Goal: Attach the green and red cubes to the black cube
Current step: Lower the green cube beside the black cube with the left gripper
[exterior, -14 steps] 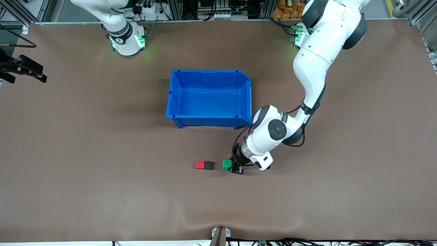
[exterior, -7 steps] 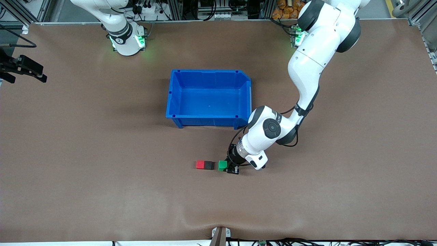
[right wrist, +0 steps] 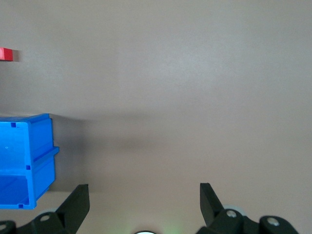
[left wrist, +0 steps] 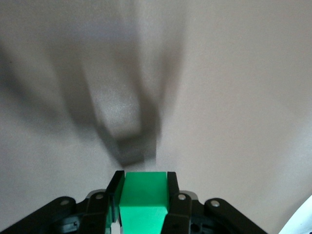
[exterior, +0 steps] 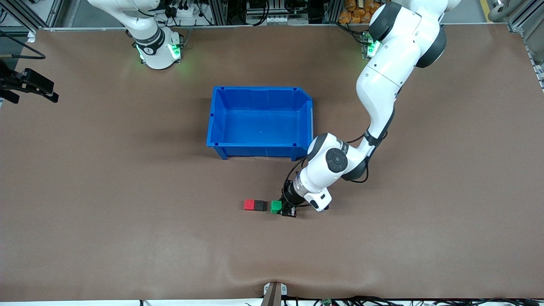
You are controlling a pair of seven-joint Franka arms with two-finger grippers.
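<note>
1. Bench (exterior: 85, 191): 1, brown, carries all.
2. Arms: 2. The left arm reaches down over the bench; the right arm waits at its base, off to the side.
3. Blue bin (exterior: 260, 121): 1, empty, at approx 12 o'clock from the cubes.
4. Left gripper (exterior: 284, 208): jaws clenched on the green cube (exterior: 276, 206), low at bench level, at 3 o'clock of the black cube (exterior: 259, 205), just beside it; a gap or contact can't be told.
5. Right gripper (right wrist: 144, 204): jaws spread wide, nothing between them.
6. Cubes: 3 — 1 green, 1 black, 1 red cube (exterior: 249, 205). Red touches black at its 9 o'clock.
7. Handling, judged: cubes look small, light, rigid, smooth-faced. Grip on 2 opposite flat sides, as now, leaving the mating face free; the red/black pair prob slides if pushed hard.
</note>
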